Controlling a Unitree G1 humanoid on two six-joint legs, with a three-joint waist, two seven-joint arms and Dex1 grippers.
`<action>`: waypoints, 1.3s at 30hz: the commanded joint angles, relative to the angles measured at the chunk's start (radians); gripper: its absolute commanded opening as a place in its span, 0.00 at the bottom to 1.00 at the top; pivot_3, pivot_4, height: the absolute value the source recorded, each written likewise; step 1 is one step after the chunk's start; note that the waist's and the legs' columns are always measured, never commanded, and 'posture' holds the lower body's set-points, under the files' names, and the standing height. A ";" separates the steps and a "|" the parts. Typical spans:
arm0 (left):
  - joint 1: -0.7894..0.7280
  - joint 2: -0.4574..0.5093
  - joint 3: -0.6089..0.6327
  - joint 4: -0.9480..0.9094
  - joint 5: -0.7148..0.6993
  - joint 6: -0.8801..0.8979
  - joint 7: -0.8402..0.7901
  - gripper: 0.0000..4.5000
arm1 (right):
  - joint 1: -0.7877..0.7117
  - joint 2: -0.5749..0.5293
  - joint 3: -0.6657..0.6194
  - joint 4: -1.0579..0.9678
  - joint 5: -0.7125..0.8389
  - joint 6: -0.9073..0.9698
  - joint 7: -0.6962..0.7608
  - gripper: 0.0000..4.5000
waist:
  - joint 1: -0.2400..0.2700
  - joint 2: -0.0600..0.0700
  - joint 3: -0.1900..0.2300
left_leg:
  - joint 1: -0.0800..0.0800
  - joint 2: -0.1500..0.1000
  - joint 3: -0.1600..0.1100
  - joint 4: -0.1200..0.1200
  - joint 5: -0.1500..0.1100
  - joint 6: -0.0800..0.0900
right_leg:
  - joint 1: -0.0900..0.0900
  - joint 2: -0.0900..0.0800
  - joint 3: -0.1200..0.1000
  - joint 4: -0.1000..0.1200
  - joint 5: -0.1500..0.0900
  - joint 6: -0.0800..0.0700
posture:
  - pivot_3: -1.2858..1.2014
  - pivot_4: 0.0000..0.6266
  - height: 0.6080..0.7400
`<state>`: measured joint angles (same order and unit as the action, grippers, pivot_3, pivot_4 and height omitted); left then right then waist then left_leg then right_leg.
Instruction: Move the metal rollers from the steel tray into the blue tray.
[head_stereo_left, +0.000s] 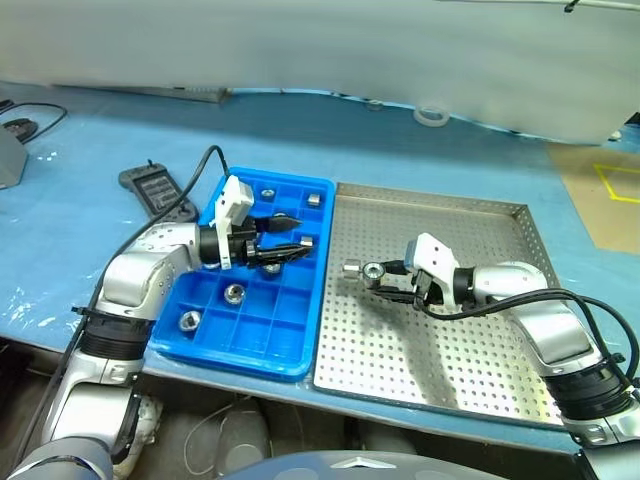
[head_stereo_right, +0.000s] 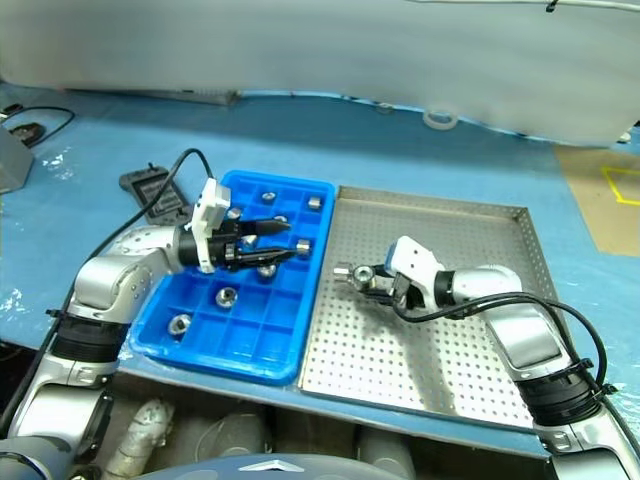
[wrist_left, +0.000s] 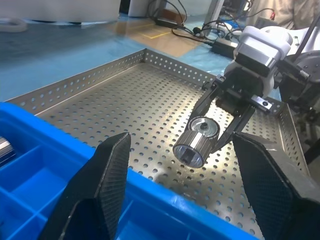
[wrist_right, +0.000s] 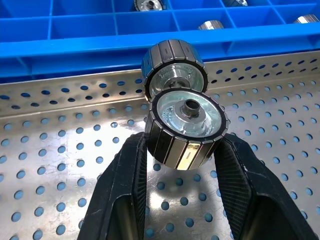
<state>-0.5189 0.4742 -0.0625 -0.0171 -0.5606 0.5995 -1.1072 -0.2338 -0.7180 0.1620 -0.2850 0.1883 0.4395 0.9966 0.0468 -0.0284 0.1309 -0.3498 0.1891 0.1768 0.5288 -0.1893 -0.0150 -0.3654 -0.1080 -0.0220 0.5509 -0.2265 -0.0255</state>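
Nine or so metal rollers (head_stereo_left: 234, 293) already sit in compartments of the blue tray (head_stereo_left: 300, 352), left of the steel tray (head_stereo_left: 480, 330). Right pincer (head_stereo_left: 378, 277) clamped on two rollers (head_stereo_left: 372, 270), lifted above the steel tray's left part. Left pincer (head_stereo_left: 284, 239) spread apart, empty, over the blue tray. No loose rollers seen on steel; these look like the last ones to place

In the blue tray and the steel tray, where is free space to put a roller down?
The perforated silver steel tray has a bare floor all around the right gripper, which holds two shiny metal rollers. The bright blue plastic compartment tray has free cells along its near edge; its far and middle cells, under the open left gripper, are crowded.
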 joint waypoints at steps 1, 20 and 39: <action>-0.069 -0.055 0.011 0.018 -0.068 0.080 0.024 0.75 | -0.068 0.025 -0.013 -0.072 0.007 -0.009 -0.036 0.35 | -0.002 0.000 0.000 | 0.000 0.000 0.000 0.000 0.000 0.000 | 0.000 0.000 0.000 0.000 0.000 0.000 | 0.48 0.24 1.00; -0.105 -0.135 -0.044 0.104 -0.036 0.126 0.027 0.75 | -0.111 0.064 0.001 0.000 -0.050 -0.191 -0.073 0.35 | -0.006 0.001 0.000 | -0.001 0.000 0.001 0.002 0.001 0.004 | 0.000 0.000 0.001 0.000 0.000 0.000 | 0.47 0.24 1.00; -0.115 -0.159 -0.042 0.181 0.034 0.045 0.058 0.75 | -0.167 0.109 -0.089 -0.119 0.169 0.021 -0.074 0.35 | -0.005 0.001 0.000 | -0.001 0.000 0.000 0.002 0.001 0.004 | 0.000 0.000 0.000 0.000 0.000 0.000 | 0.47 0.24 1.00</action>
<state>-0.6164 0.3224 -0.1048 0.1579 -0.5386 0.6619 -1.0544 -0.3752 -0.6126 0.1001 -0.3326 0.3113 0.4582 0.9255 0.0420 -0.0276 0.1310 -0.3503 0.1891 0.1773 0.5309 -0.1878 -0.0113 -0.3650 -0.1082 -0.0218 0.5505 -0.2264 -0.0255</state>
